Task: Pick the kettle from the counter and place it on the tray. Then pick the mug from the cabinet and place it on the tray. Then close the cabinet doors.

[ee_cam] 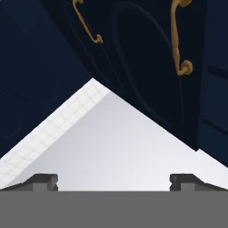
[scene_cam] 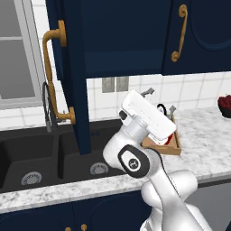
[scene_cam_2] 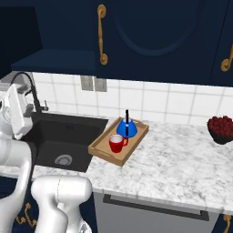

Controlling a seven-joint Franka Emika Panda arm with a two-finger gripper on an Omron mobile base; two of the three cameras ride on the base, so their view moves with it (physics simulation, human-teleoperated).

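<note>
In the left base view, one tall dark navy cabinet door (scene_cam: 72, 67) with a long curved brass handle (scene_cam: 55, 76) stands swung open, edge-on above the black double sink (scene_cam: 45, 153). To its right, a second navy door (scene_cam: 198, 36) sits closed. The white arm (scene_cam: 149, 153) rises in front of the sink and partly covers the rectangular light-brown wooden tray (scene_cam: 173, 146).

In the right base view, the tray (scene_cam_2: 102, 148) rests on the white-grey speckled marble surface (scene_cam_2: 182, 159), just right of the sink. The small bright blue kettle (scene_cam_2: 127, 129) with its black arched handle stands upright in the tray's far half. The glossy red mug (scene_cam_2: 116, 144) stands upright in the near half, close to the kettle. A dark bowl of red fruit (scene_cam_2: 221, 129) sits well apart at the right edge.

In the hand view, the fingers (ee_cam: 115, 181) are spread wide with nothing between them, facing navy cabinet doors.
</note>
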